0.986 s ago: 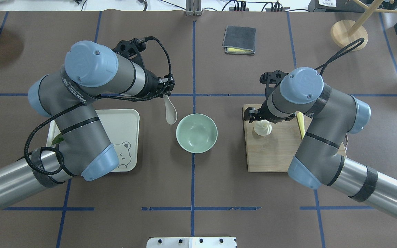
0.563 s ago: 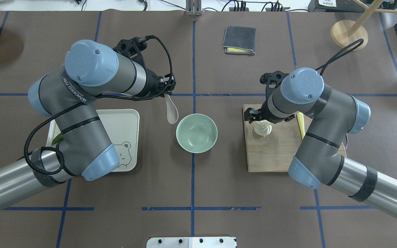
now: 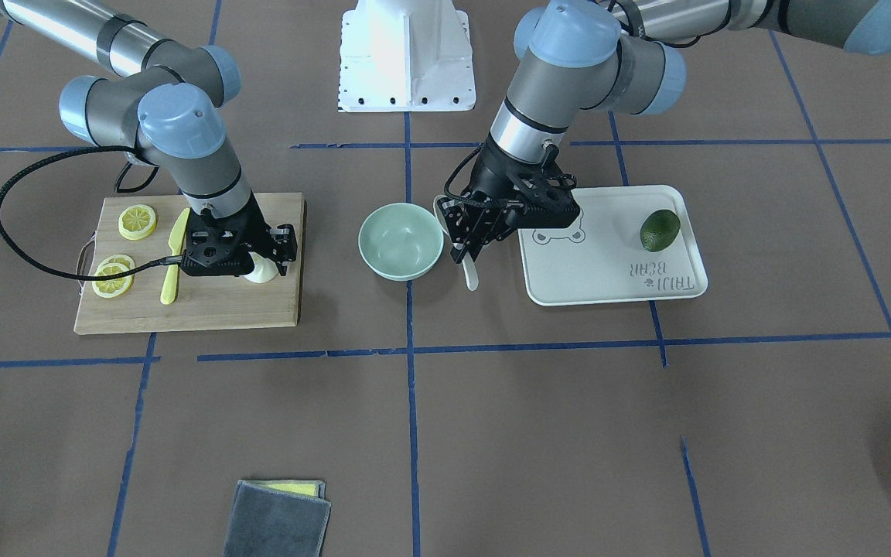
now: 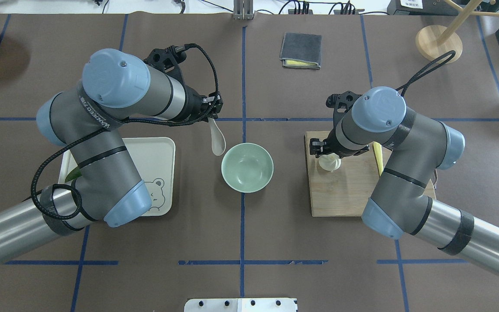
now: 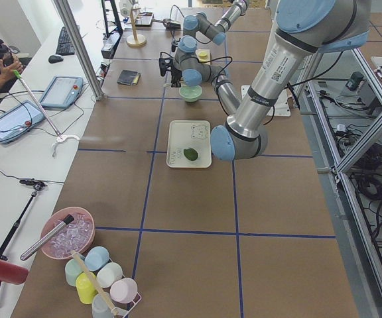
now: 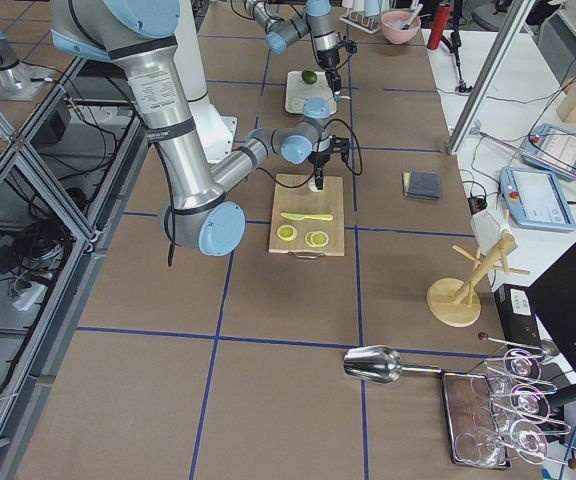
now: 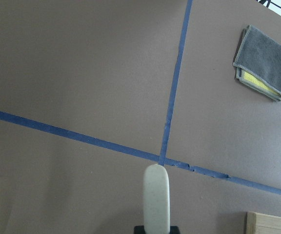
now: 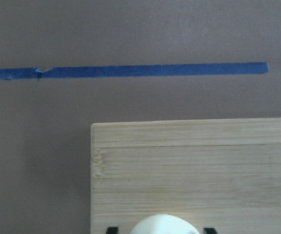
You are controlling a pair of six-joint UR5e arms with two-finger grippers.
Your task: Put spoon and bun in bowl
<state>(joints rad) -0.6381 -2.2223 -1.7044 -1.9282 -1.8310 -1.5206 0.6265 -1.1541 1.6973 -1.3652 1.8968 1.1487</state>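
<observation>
Left hand (image 4: 212,116) gripping spoon (image 4: 217,141) beside bowl (image 4: 247,170), right hand (image 4: 329,154) spread astride bun (image 4: 330,164) on board (image 4: 345,195), green fruit (image 3: 660,230) on tray (image 3: 608,267)

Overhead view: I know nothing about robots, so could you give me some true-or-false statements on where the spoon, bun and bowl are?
1. The bowl has nothing in it. True.
2. The spoon lies inside the bowl. False: the left gripper holds it by the handle, hanging just beside the bowl.
3. The bun sits on the wooden board. True.
4. The white tray holds lemon slices. False: it holds a dark green fruit; the lemon slices lie on the wooden board.
</observation>
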